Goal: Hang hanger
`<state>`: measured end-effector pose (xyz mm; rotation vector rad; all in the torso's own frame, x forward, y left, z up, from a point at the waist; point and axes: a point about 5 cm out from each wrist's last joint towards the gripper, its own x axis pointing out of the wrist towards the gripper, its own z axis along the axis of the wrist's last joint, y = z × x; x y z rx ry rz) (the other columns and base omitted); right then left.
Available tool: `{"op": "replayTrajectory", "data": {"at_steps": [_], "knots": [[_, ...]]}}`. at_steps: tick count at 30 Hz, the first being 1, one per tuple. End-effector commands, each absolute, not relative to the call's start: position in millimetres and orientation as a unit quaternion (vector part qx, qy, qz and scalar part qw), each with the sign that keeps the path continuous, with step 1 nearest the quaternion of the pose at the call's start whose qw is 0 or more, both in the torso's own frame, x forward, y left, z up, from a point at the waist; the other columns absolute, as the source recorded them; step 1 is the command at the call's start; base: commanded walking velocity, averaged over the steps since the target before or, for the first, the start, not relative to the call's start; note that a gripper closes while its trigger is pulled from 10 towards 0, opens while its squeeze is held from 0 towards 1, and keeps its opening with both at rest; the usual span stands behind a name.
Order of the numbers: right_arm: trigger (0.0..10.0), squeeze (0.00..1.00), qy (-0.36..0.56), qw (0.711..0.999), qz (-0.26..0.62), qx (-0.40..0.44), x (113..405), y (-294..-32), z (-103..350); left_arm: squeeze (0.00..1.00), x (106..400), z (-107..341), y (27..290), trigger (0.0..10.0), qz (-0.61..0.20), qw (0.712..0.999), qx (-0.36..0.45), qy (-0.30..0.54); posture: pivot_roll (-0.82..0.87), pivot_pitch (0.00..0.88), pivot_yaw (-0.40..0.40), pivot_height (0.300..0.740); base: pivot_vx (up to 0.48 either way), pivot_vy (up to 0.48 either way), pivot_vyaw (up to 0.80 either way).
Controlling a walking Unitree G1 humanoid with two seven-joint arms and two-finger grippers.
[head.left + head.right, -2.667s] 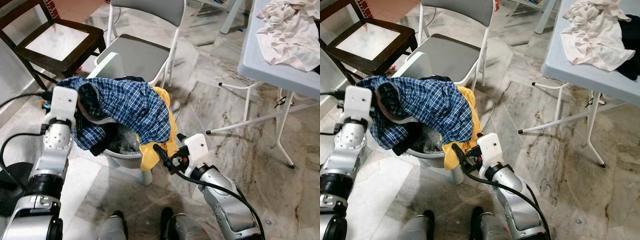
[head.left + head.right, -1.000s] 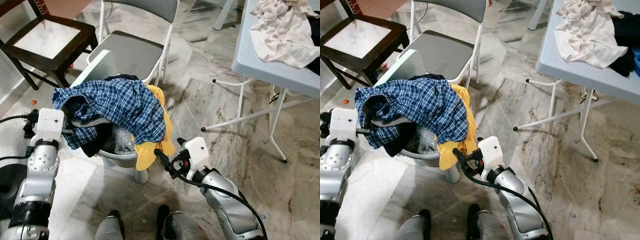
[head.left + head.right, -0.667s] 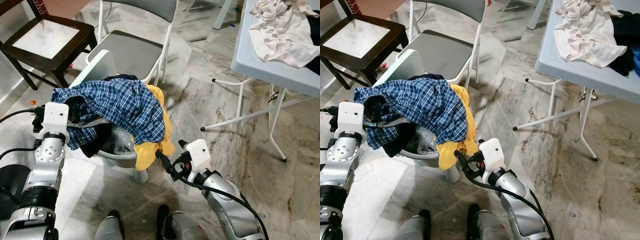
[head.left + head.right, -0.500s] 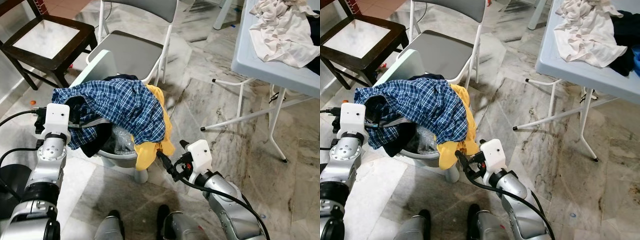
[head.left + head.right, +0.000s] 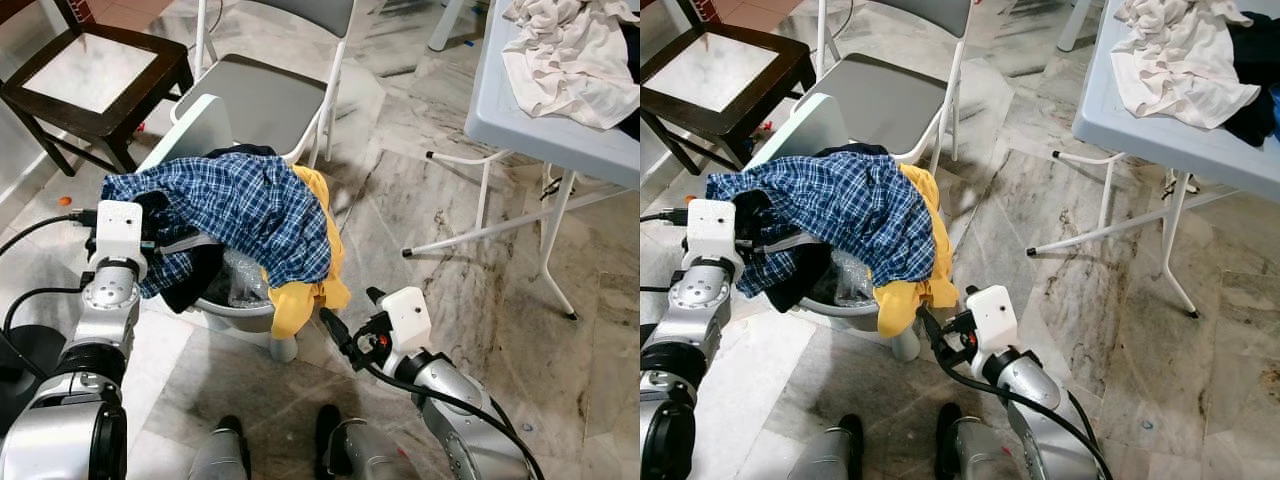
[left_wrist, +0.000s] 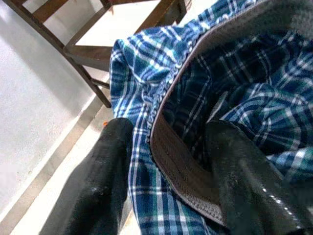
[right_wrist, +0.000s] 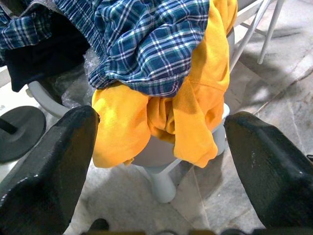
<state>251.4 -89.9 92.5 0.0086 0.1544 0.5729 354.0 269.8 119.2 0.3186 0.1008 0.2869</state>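
- The left gripper point(image 6: 166, 186) had its jaws parted around the grey-banded edge of a pair of blue plaid shorts point(image 5: 240, 205), one finger on each side of the cloth.
- The right gripper point(image 5: 345, 340) was spread wide and empty, low beside the yellow garment point(image 5: 300, 290).
- Both garments were heaped over a grey basin point(image 5: 240, 315) on a white stand.
- No hanger could be made out.
- A grey folding chair point(image 5: 265, 95), a dark wooden chair point(image 5: 90, 70) and a light-blue table point(image 5: 540, 120) carrying a white cloth point(image 5: 570, 50) stood around.
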Motion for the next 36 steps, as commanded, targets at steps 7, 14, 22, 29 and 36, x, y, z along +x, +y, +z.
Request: {"op": "replayTrajectory", "data": {"at_steps": [7,14,22,29,36], "knots": [[10.0,0.00,0.085,0.958,0.276,0.001,249,-93,90,0.00,351,120,283,0.0,0.164,0.972,0.159,0.055,-0.02,0.324,-0.087,0.740,0.000,0.000,0.00],[10.0,0.00,0.085,0.957,0.277,0.000,249,-94,90,0.00,351,122,286,9.1,0.167,0.971,0.163,0.054,-0.02,0.324,-0.087,0.740,0.000,0.000,0.00],[10.0,0.00,0.085,0.957,0.276,0.000,250,-93,91,0.00,353,117,278,0.0,0.131,0.979,0.142,0.069,-0.03,0.322,-0.086,0.740,0.000,0.000,0.00],[10.0,0.00,0.084,0.958,0.274,0.002,250,-93,90,0.00,356,118,276,0.0,0.127,0.980,0.135,0.073,-0.03,0.317,-0.081,0.740,0.000,0.000,0.00],[10.0,0.00,0.083,0.958,0.275,0.001,252,-93,90,0.00,358,126,276,0.0,0.127,0.981,0.139,0.054,-0.02,0.310,-0.081,0.740,0.000,0.000,0.00]]}}
